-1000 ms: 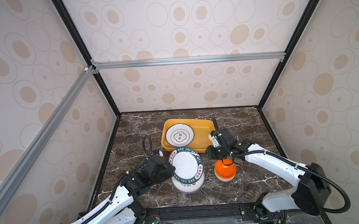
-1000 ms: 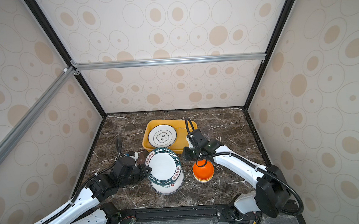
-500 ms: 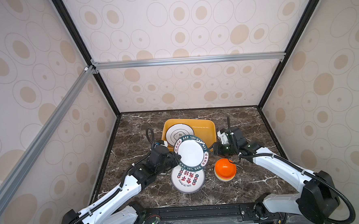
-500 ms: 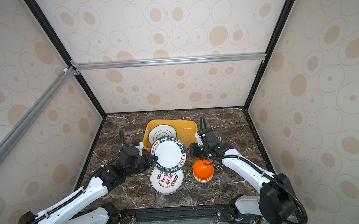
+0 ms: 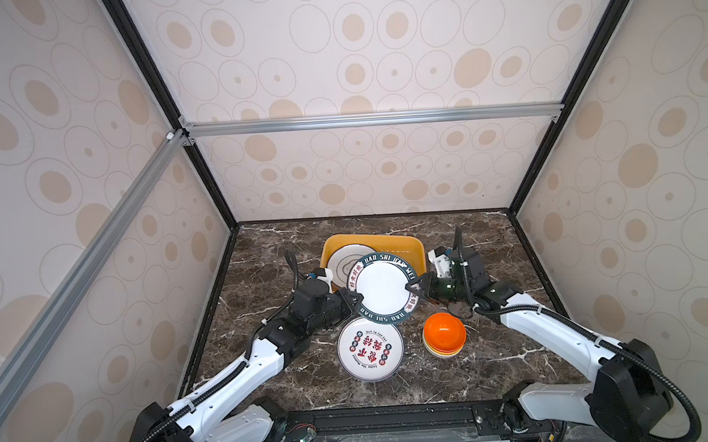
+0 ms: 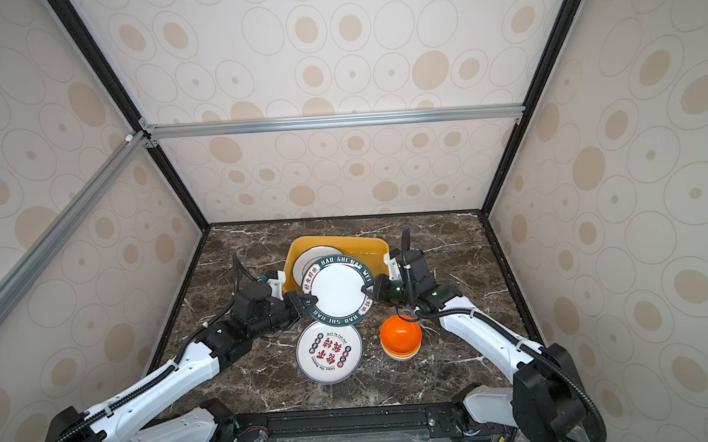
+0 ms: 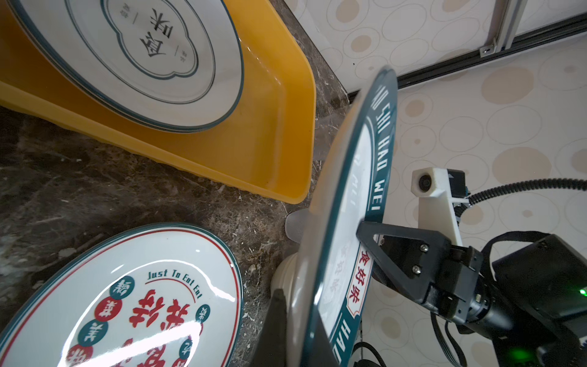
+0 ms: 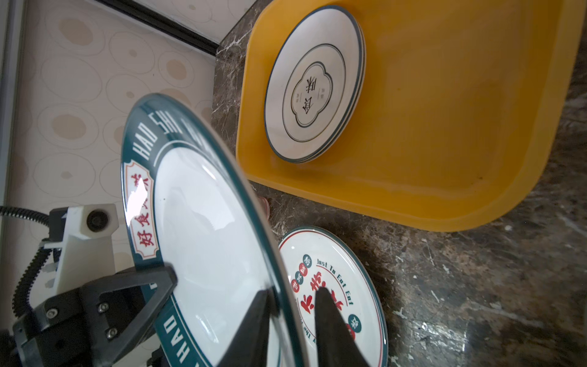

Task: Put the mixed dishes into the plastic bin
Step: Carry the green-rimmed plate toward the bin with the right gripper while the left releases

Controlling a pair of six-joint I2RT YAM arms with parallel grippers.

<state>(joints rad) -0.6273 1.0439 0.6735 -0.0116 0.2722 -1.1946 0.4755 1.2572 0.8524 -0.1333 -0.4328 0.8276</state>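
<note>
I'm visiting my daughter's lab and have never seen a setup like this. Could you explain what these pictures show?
Two white robot arms reach over a marble tabletop. Two pictures look down from above and are nearly alike. The other two come from a camera on each wrist. On the table lie a plate with red characters, a stack of small bowls with an orange one on top, and a yellow bin holding stacked plates. The left claw grips one edge of a green-rimmed plate, which is lifted above the table. The right claw has its jaws on either side of the opposite edge, with a gap showing.
</note>
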